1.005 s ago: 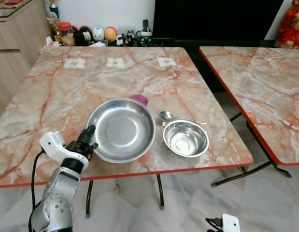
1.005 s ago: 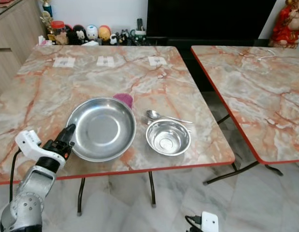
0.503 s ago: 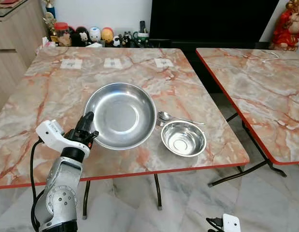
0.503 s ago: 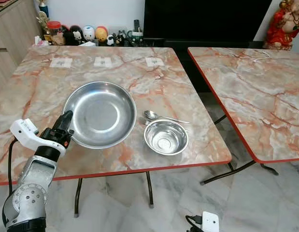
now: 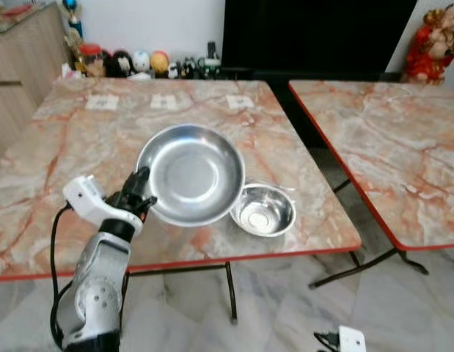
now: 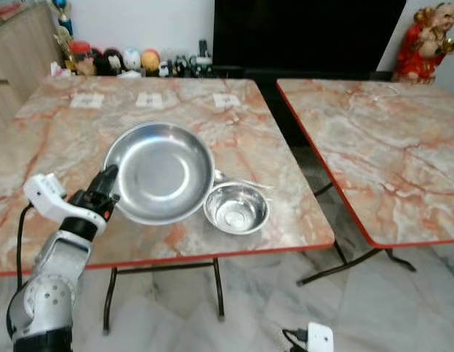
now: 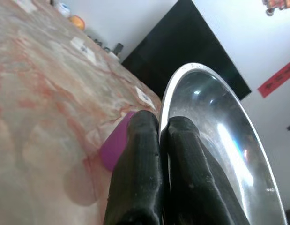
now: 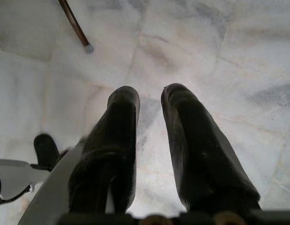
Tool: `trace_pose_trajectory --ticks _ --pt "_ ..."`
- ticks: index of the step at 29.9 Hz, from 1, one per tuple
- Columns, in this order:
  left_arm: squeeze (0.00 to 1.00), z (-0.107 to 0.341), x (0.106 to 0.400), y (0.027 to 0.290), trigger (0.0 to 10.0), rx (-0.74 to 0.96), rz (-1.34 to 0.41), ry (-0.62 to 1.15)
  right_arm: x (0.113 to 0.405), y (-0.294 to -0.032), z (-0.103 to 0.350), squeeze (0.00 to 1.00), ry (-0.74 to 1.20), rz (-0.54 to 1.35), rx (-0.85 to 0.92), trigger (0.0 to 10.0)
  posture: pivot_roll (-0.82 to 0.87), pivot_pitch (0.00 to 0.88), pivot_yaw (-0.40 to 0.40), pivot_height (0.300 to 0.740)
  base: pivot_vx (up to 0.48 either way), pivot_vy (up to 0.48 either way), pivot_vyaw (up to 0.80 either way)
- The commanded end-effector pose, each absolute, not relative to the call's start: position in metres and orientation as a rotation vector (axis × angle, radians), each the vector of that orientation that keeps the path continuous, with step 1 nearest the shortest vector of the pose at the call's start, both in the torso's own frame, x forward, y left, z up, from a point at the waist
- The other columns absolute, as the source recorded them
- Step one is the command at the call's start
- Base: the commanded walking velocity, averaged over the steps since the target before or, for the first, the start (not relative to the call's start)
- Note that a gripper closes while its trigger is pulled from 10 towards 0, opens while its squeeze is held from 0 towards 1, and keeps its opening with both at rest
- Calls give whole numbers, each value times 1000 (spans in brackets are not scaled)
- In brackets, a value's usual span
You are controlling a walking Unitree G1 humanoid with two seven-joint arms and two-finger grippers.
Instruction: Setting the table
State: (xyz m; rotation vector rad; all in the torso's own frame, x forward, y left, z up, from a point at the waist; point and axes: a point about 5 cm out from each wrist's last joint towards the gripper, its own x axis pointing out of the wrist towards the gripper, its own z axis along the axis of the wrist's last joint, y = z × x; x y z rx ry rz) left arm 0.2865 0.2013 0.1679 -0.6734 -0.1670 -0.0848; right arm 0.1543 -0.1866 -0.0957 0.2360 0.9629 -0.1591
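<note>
Left claw (image 5: 142, 181) clenched on steel plate (image 5: 193, 172) rim, plate empty, tilted above table (image 5: 80, 147); small bowl (image 5: 265, 210) seemingly empty; right claw (image 8: 149, 108) parted.

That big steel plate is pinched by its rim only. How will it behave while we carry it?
The large steel plate looks rigid, so it shouldn't flex. The left hand grips just one edge, so the far side may sag or swing. Polished metal between smooth fingers may well slip. It overhangs the small steel bowl; a drop would probably clatter, not break.
</note>
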Motion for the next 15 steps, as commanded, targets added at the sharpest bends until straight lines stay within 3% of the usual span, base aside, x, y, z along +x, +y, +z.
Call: trace_pose_trajectory --ticks 1,15 --pt "0 178 290 194 10000 -656 -120 -197 155 -195 -94 0 949 -190 229 10000 121 0 -94 740 0 -345 0" --pt "0 180 292 190 10000 -634 -135 -193 157 -195 -93 0 944 -199 236 10000 121 0 -92 740 0 -350 0"
